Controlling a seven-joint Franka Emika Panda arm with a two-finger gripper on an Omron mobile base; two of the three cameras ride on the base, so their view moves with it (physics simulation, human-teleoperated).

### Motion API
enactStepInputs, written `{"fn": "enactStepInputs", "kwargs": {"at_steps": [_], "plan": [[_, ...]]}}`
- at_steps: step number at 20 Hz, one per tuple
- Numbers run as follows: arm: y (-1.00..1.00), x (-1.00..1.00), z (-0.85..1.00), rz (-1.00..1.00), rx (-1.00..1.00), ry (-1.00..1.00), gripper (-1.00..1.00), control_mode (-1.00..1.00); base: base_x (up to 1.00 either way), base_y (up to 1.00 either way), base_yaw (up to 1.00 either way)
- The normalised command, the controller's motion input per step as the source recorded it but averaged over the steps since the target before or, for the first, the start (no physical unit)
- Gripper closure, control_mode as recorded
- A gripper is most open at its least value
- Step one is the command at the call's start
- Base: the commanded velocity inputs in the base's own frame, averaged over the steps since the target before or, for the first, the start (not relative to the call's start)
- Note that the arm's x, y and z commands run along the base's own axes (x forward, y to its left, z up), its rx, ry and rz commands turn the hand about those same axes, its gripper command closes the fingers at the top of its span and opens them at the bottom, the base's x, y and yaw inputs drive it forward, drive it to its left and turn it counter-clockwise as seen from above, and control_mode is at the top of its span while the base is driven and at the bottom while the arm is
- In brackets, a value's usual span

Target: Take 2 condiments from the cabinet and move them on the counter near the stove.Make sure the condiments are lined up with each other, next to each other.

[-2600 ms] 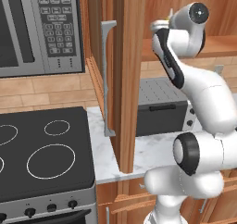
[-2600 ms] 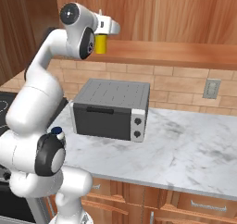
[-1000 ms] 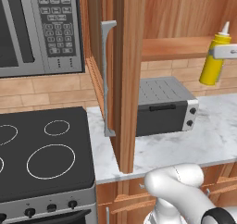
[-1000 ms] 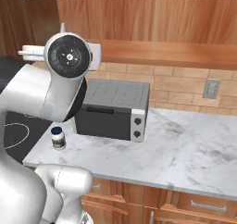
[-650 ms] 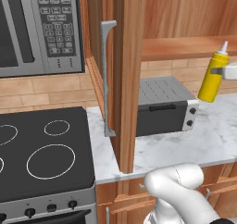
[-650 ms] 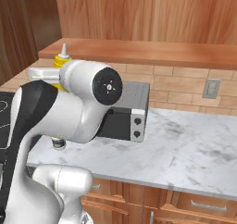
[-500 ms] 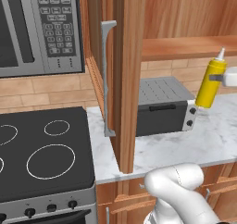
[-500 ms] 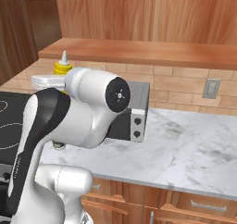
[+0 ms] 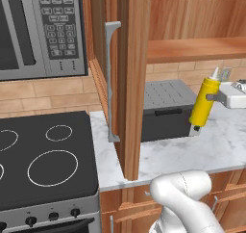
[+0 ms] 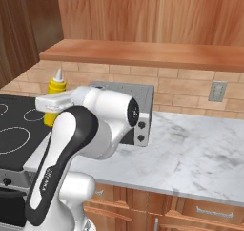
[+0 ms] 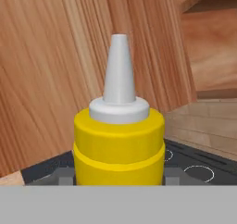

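A steel microwave with a dark keypad hangs above and left, a grey toaster oven sits against the tan brick backsplash, and a grey wall outlet is set in that brick further to the right.

Glossy white rounded arm links with black joint sections.

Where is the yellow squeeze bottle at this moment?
The yellow squeeze bottle is held in the gripper, in the air at the right of the left base view, before the grey toaster oven, above the counter.
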Motion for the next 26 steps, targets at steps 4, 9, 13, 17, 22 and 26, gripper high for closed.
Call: {"fn": "enactStepInputs", "kwargs": {"at_steps": [4, 9, 13, 17, 22, 26], "plan": [[0.33, 0.11, -0.34, 0.2, 0.02, -0.15, 1.0, -1.0, 0.0, 0.0, 0.0], [0.21, 0.31, -0.35, 0.13, 0.0, -0.26, 1.0, -1.0, 0.0, 0.0, 0.0], [0.12, 0.42, -0.4, 0.08, 0.0, -0.31, 1.0, -1.0, 0.0, 0.0, 0.0], [0.01, 0.6, -0.48, 0.06, 0.0, -0.24, 1.0, -1.0, 0.0, 0.0, 0.0], [0.0, 0.56, -0.55, 0.05, 0.0, -0.08, 1.0, -1.0, 0.0, 0.0, 0.0], [0.0, 0.24, -0.61, 0.05, 0.0, -0.03, 1.0, -1.0, 0.0, 0.0, 0.0]]}}
